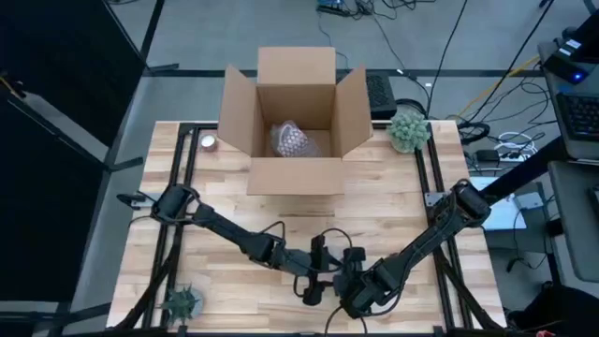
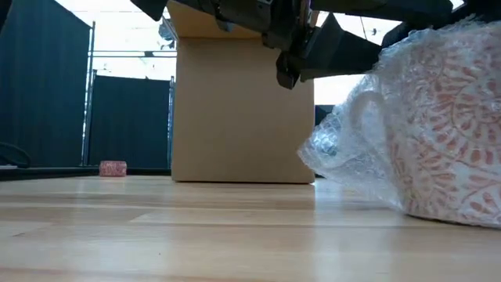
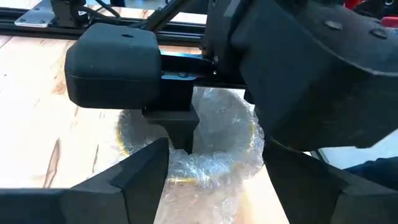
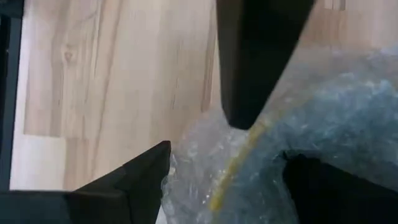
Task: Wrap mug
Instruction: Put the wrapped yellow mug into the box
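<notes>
- One mug fills the right side of the low view: pale, with an orange-red leaf pattern, standing on the wooden table near the front edge and covered in bubble wrap that bunches out past its handle.
- From overhead the mug is hidden (both arms meet over it at the table's front centre), so only the low and wrist views show it.
- The left gripper shows its fingers spread wide in its own wrist view, the crumpled wrap lying between them; the right arm's dark body crosses just above.
- The right gripper is close on the wrapped rim; whether its fingers clamp it cannot be told.
- The overhead view alone shows what lies inside the open cardboard box at the table's back: a wrapped bundle. Low down, the box is only a plain brown wall.
- A small green plant stands just right of the box.
</notes>
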You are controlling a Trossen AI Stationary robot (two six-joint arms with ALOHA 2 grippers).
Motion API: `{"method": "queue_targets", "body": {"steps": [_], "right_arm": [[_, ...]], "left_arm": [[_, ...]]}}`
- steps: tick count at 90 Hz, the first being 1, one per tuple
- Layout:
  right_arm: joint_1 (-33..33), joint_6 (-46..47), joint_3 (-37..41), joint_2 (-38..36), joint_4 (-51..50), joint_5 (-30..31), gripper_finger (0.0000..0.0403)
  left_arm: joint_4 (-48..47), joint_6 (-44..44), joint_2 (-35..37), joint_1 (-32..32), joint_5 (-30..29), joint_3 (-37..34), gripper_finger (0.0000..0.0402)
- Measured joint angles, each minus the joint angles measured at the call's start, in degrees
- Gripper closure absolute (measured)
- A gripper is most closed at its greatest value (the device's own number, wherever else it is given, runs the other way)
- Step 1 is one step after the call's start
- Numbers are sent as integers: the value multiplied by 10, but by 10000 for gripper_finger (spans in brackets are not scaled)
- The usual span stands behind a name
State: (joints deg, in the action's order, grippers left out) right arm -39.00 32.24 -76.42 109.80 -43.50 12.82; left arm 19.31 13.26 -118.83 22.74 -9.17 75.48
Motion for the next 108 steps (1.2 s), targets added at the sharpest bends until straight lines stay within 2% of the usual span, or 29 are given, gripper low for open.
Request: {"method": "queue_targets", "body": {"steps": [19, 44, 65, 92, 108], "right_arm": [[0, -1, 1, 1, 2, -3, 189], [0, 4, 2, 3, 8, -15, 289], [-1, 17, 2, 2, -1, -46, 361], [-12, 43, -8, -3, -13, -60, 373], [-26, 43, -47, -29, -26, -71, 375]], "left_arm": [[0, 1, 0, 0, 0, 0, 149], [-17, -3, 1, 9, 1, 14, 149], [-75, 27, 34, 18, 2, 14, 149], [-192, 77, 71, 43, -5, 14, 149], [-265, 113, 94, 70, -21, 16, 149]]}}
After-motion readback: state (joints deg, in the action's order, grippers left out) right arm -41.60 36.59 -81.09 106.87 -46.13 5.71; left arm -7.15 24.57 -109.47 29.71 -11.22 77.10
